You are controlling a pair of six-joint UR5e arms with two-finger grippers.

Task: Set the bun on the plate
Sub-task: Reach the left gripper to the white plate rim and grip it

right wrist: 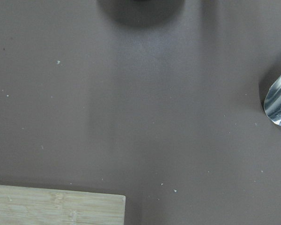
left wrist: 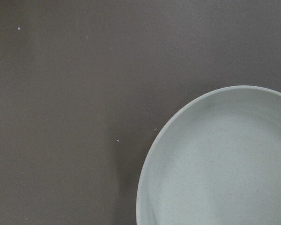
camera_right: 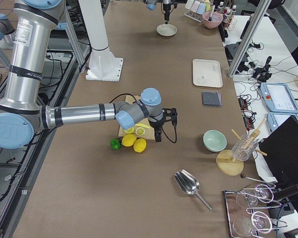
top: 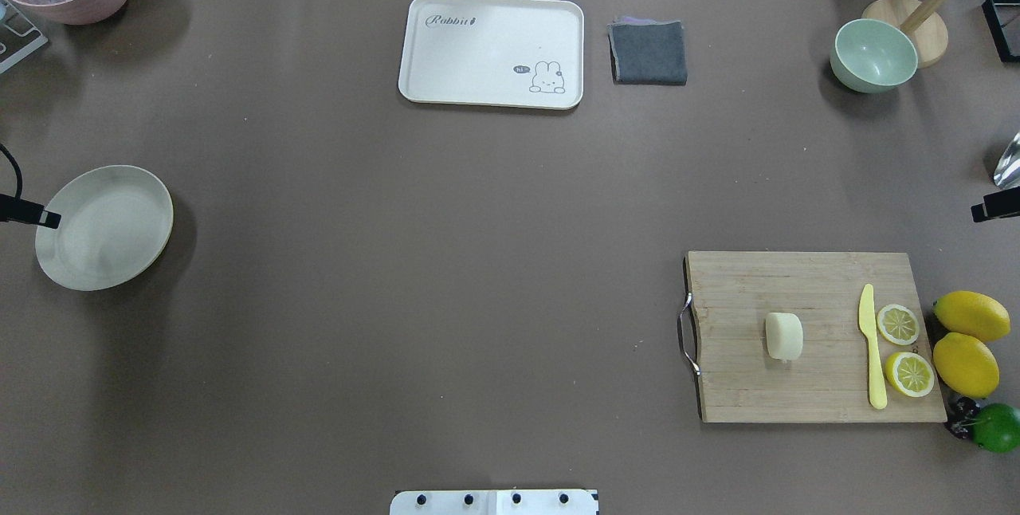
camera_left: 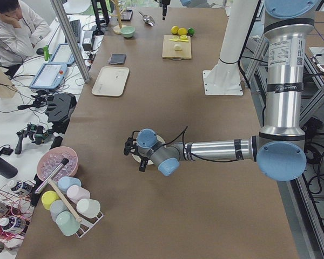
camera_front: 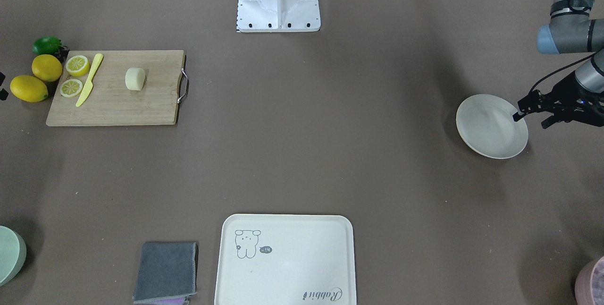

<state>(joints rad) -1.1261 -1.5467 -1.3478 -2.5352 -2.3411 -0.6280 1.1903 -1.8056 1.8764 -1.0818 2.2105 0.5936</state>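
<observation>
- The left claw (camera_front: 532,121) is empty, with its two dark fingers spread apart. It hangs at the edge of the plate (camera_front: 486,130), with one fingertip (camera_front: 518,117) over the plate's rim and the other out over the brown counter (top: 438,260).
- The left wrist camera looks straight down on a curved section of that pale rim and on bare counter beside it. Nothing lies on the plate.
- The right claw (camera_right: 166,124) is at the opposite end of the counter and is also empty. In the right side view its fingers look spread, and in the front view two dark tips sit apart at the frame's edge.
- Just beside the right claw is a wooden cutting board (top: 797,276). One corner of the board shows in the right wrist view.
- The bun (top: 784,336), a small pale cream lump, rests near the middle of the board. It is close to the right claw and well apart from the left claw and the plate.
- Between the bun and the right claw lie a yellow knife (top: 872,347) and two lemon slices (top: 898,324), all on the board.
- Just off the board edge nearest the right claw sit two whole lemons (top: 970,316) and a green fruit (top: 996,427).
- A shiny metal scoop (right wrist: 278,101) lies on the counter just beyond the right claw.
- Farther out, along the counter's far edge, are a cream tray (top: 478,60), a folded grey cloth (top: 649,53) and a pale green bowl (top: 873,55).
</observation>
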